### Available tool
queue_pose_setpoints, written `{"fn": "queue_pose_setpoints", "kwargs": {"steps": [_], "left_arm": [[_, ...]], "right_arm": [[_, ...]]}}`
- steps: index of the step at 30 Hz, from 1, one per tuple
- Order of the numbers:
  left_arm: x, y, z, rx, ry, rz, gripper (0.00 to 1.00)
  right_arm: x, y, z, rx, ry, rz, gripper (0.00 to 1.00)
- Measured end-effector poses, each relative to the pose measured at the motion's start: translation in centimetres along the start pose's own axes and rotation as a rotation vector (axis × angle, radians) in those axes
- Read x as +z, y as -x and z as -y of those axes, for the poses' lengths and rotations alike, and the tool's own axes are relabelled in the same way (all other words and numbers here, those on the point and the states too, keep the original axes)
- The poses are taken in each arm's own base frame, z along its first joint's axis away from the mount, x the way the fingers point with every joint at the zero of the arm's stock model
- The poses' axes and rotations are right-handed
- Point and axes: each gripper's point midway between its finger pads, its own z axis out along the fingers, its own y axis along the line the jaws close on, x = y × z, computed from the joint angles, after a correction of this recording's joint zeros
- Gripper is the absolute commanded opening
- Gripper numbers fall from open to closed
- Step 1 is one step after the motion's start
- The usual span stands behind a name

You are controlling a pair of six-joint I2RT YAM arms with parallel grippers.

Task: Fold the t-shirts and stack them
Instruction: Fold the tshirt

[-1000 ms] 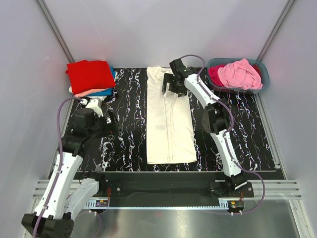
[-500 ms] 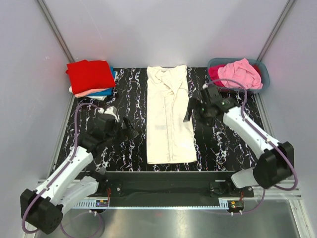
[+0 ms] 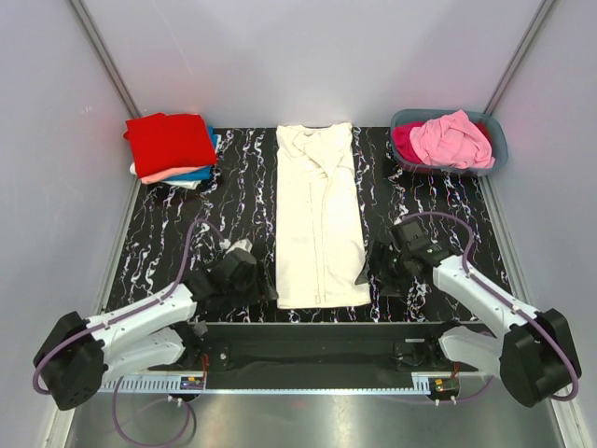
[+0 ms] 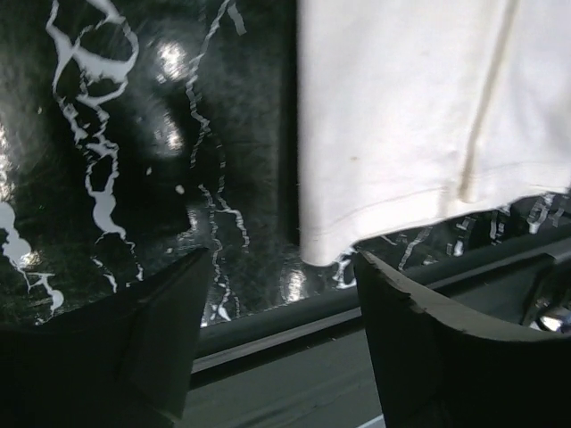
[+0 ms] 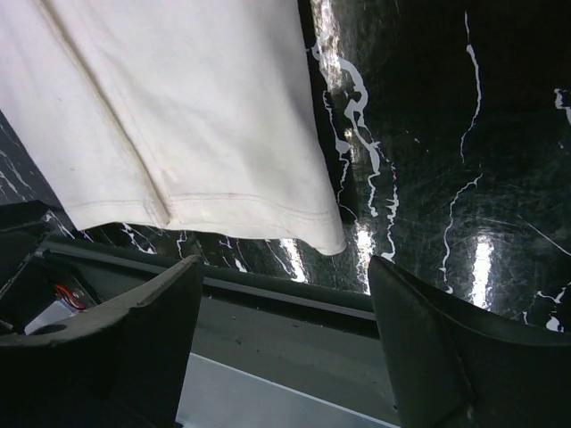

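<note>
Although the overhead view loses their dark fingers against the black counter [image 3: 429,187], the wrist views show the left claw [image 4: 281,257] and right claw [image 5: 285,263] both spread apart, empty, at the near hem corners of the flat cream t-shirt [image 3: 319,219].

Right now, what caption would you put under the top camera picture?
Left pincer and right pincer, both open, flank the near hem of the cream t-shirt.
</note>
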Motion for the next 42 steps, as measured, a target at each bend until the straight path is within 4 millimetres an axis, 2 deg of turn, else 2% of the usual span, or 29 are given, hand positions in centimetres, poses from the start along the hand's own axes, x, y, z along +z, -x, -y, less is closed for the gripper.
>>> {"fn": "queue_pose_setpoints", "kwargs": {"steps": [2,3,6,9,14,16,22,32,37,42], "left_arm": [[0.7,-0.7,-0.8,-0.010,0.036,-0.021,0.66],[1.1,-1.1,-1.1,-0.017,0.051,-0.030,0.66],[1.7,-1.1,-0.2,-0.027,0.029,-0.020,0.66],[2.1,-1.4,0.8,-0.025,0.004,-0.016,0.66],[2.4,-1.5,1.4,-0.023,-0.004,-0.005,0.64],[2.5,-1.6,1.5,-0.025,-0.003,-0.001,0.63],[2.7,-2.0,1.7,-0.052,-0.005,0.007,0.56],[3.1,-2.2,1.2,-0.088,0.017,0.013,0.30],[3.5,-2.2,1.2,-0.087,0.027,0.011,0.01],[3.5,-2.2,1.4,-0.085,0.023,0.013,0.00]], "right_arm": [[0.6,-0.6,0.3,0.013,-0.003,-0.025,0.79],[0.9,-0.8,0.5,0.018,-0.007,-0.036,0.75],[1.7,-1.4,0.9,0.034,-0.012,-0.066,0.67],[2.2,-1.7,1.1,0.046,-0.009,-0.083,0.63],[3.6,-2.7,1.7,0.061,-0.009,-0.128,0.47],[4.1,-3.5,1.9,0.084,-0.004,-0.168,0.45],[4.4,-3.6,1.3,0.085,0.036,-0.177,0.41],[4.6,-3.6,1.1,0.085,0.050,-0.177,0.34],[4.7,-3.6,1.2,0.085,0.050,-0.176,0.25],[4.7,-3.7,1.3,0.088,0.047,-0.175,0.24]]}}
